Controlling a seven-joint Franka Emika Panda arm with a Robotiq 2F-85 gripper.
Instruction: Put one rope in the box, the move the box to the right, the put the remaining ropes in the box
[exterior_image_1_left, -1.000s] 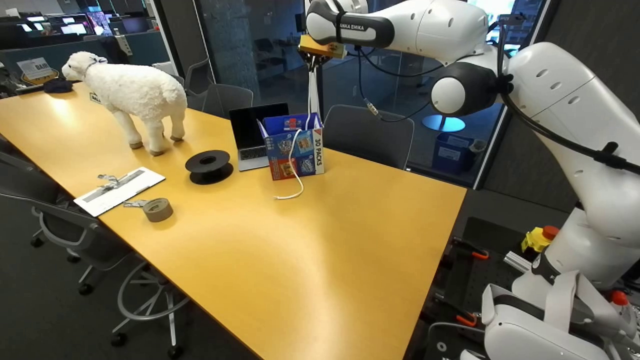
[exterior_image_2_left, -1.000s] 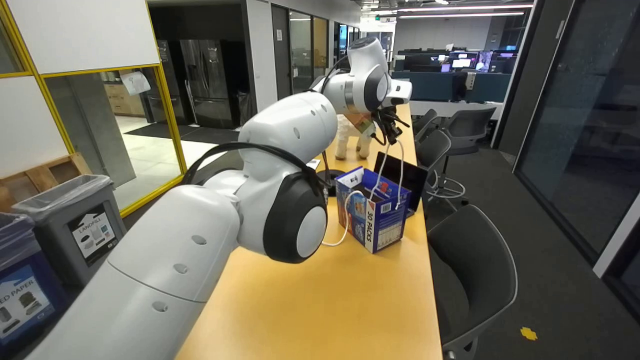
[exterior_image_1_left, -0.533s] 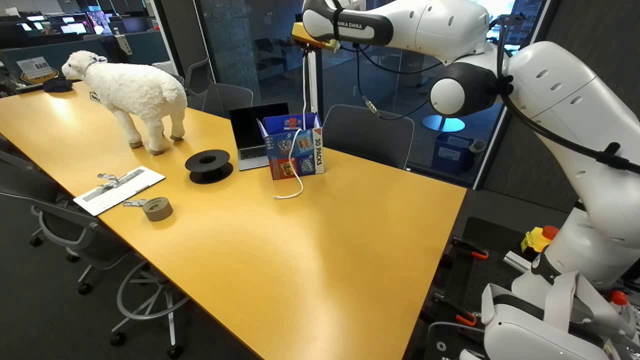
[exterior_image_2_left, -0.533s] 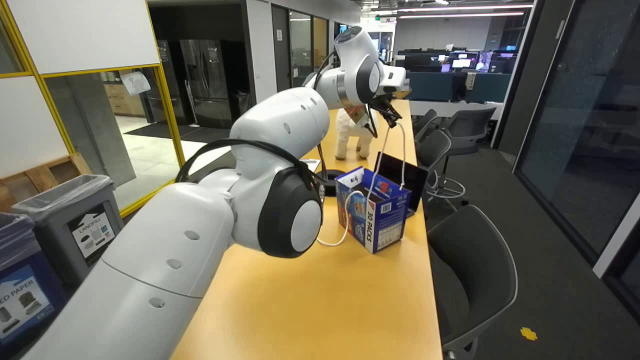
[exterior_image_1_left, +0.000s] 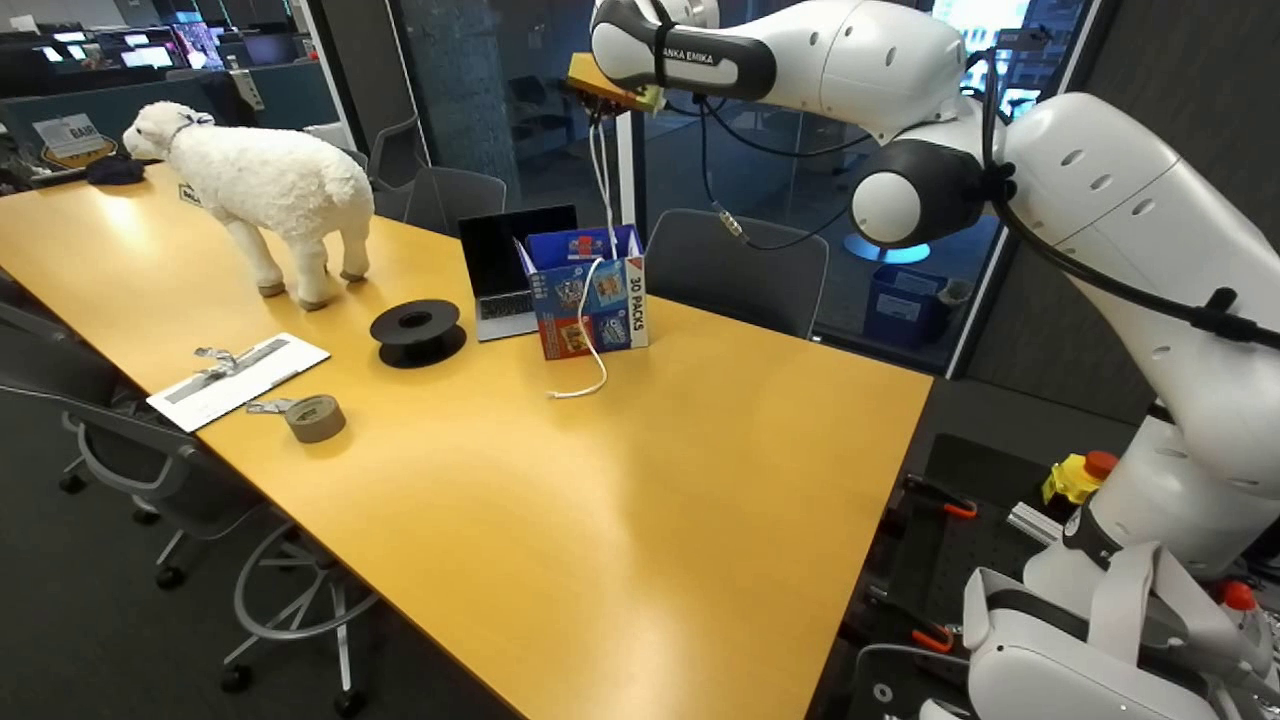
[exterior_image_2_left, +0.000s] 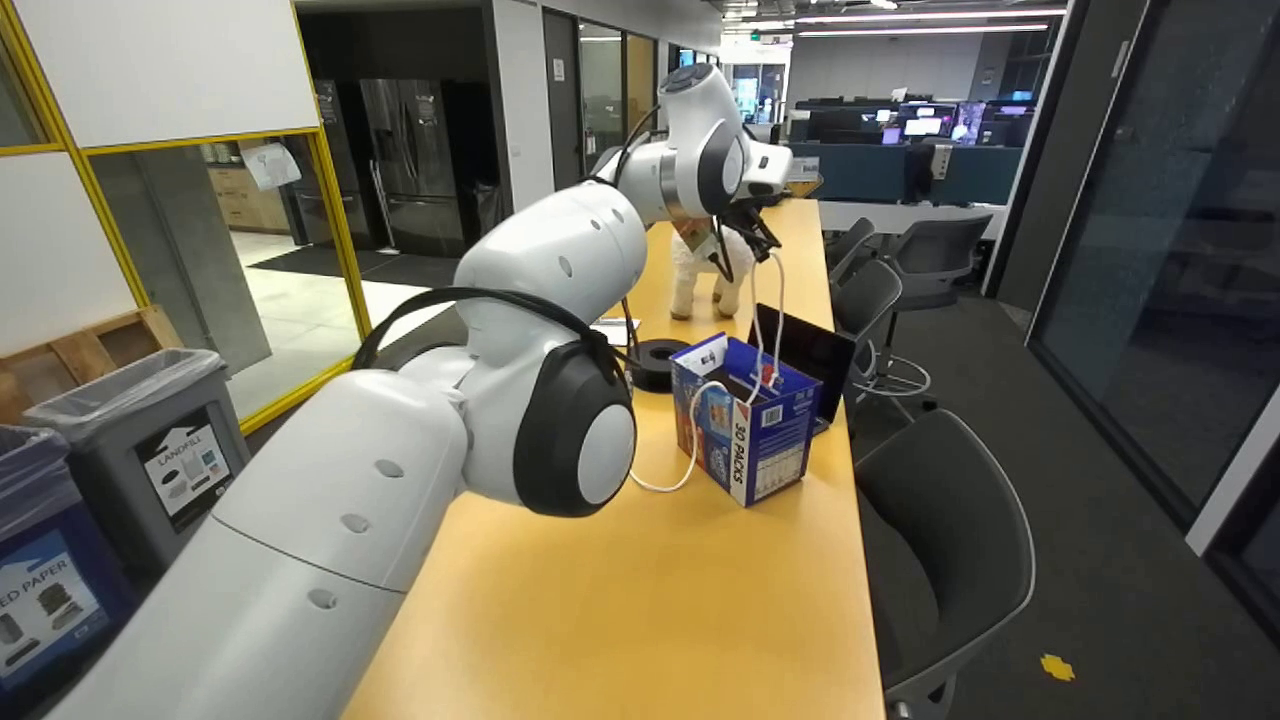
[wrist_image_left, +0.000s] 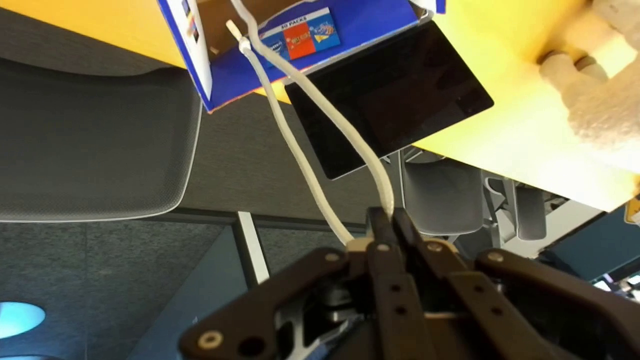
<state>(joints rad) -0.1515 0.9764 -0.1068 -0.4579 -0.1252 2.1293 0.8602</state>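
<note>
The blue snack box (exterior_image_1_left: 612, 300) stands open-topped on the table; it also shows in an exterior view (exterior_image_2_left: 770, 440) and the wrist view (wrist_image_left: 370, 22). My gripper (wrist_image_left: 390, 215) is shut on a white rope (wrist_image_left: 345, 127), high above the box. It shows in both exterior views (exterior_image_1_left: 597, 108) (exterior_image_2_left: 765, 250). The rope hangs from the fingers in two strands. One strand ends in a knot over the box opening; the other runs down into the box. A white rope length (exterior_image_1_left: 583, 320) drapes over the box's front wall onto the table. Whether it belongs to the held rope I cannot tell.
A laptop (exterior_image_1_left: 505, 270) stands open right beside the box. A black spool (exterior_image_1_left: 417, 333), a tape roll (exterior_image_1_left: 316, 419), a white clipboard (exterior_image_1_left: 240, 380) and a plush sheep (exterior_image_1_left: 265, 190) are farther along the table (exterior_image_1_left: 560, 520). Chairs (exterior_image_2_left: 940, 560) line its edge.
My gripper has risen a little and moved left in both exterior views, still holding the rope. The knotted end has swung from the box's far rim to over its opening. The box has not moved.
</note>
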